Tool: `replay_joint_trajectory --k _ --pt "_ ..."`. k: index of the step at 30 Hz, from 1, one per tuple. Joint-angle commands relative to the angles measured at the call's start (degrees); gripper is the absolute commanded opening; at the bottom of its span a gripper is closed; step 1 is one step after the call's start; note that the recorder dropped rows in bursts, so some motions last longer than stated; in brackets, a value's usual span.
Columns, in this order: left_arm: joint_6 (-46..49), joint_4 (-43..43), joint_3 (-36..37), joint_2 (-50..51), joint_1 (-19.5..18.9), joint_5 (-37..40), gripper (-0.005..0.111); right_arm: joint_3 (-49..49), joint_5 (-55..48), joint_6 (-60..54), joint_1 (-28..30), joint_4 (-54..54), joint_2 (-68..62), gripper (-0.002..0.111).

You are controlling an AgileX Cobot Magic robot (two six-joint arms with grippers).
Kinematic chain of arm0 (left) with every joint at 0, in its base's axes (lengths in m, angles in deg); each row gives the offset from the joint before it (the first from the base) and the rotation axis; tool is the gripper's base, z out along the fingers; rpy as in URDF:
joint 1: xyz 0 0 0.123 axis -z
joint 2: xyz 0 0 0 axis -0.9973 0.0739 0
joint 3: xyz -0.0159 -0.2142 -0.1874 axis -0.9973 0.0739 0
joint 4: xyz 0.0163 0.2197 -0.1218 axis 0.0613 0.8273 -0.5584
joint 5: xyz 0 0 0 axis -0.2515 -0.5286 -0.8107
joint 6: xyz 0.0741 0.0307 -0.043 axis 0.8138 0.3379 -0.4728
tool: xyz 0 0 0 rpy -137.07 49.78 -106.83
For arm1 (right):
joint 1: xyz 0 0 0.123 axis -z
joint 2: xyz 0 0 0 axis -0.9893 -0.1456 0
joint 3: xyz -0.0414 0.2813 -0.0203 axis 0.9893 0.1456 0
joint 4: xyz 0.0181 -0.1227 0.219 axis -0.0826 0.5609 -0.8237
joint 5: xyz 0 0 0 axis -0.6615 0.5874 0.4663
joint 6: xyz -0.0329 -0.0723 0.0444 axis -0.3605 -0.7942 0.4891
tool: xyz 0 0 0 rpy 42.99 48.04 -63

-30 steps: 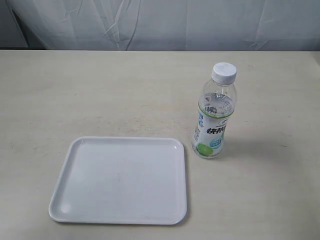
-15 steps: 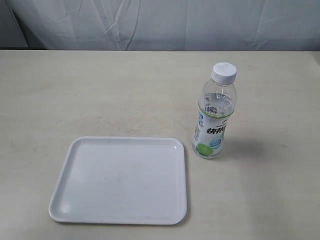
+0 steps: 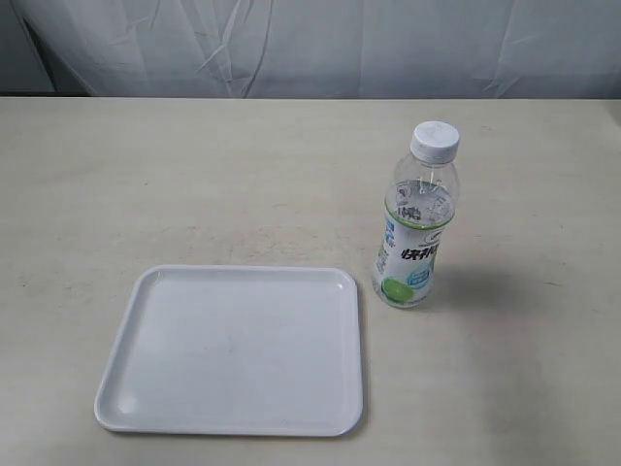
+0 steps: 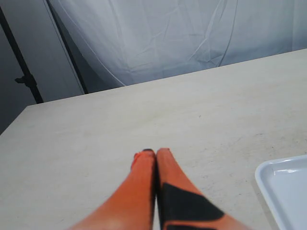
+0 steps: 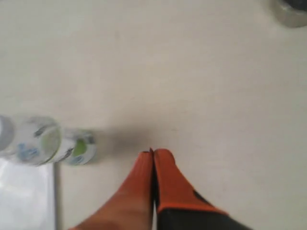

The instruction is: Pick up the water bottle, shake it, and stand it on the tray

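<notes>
The water bottle (image 3: pixel 415 221) stands upright on the pale table, white cap on top, just right of the tray (image 3: pixel 233 350). The tray lies flat and holds nothing. Neither gripper shows in the exterior view. In the left wrist view my left gripper (image 4: pixel 153 153) is shut with nothing in it, above bare table, and a tray corner (image 4: pixel 288 187) shows beside it. The right wrist view shows my right gripper (image 5: pixel 153 153) shut and holding nothing, apart from the bottle (image 5: pixel 43 141), which appears blurred off to one side, with a strip of the tray (image 5: pixel 24 196) beside it.
A white cloth backdrop (image 3: pixel 320 44) hangs behind the table's far edge. A dark stand (image 4: pixel 24 76) is beyond the table corner in the left wrist view. A grey round object (image 5: pixel 290 10) sits at the edge of the right wrist view.
</notes>
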Motion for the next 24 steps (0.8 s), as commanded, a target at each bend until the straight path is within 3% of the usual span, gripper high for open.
replay_joint_trajectory --k 1,10,13,18,21,24 --pt "-0.2 -0.1 0.2 -0.3 0.0 0.1 0.000 5.5 -1.7 -9.9 -1.3 -11.8 -0.1 -0.001" --pt "-0.1 -0.1 0.2 -0.3 0.0 0.1 0.000 28.8 17.1 -14.5 -23.3 -9.2 5.0 -0.001" --pt "-0.1 -0.1 0.2 -0.3 0.0 0.1 0.000 34.8 28.1 -8.1 -29.7 -4.0 5.0 -0.001" --pt "-0.1 -0.1 0.2 -0.3 0.0 0.1 0.000 40.3 40.0 0.4 -35.1 -0.9 5.0 -0.001" --pt "-0.1 -0.1 0.2 -0.3 0.0 0.1 0.000 41.2 42.6 0.4 -36.8 -2.3 5.0 0.011" --pt "-0.1 -0.1 0.2 -0.3 0.0 0.1 0.000 41.6 45.0 0.4 -37.3 -2.1 5.0 0.044"
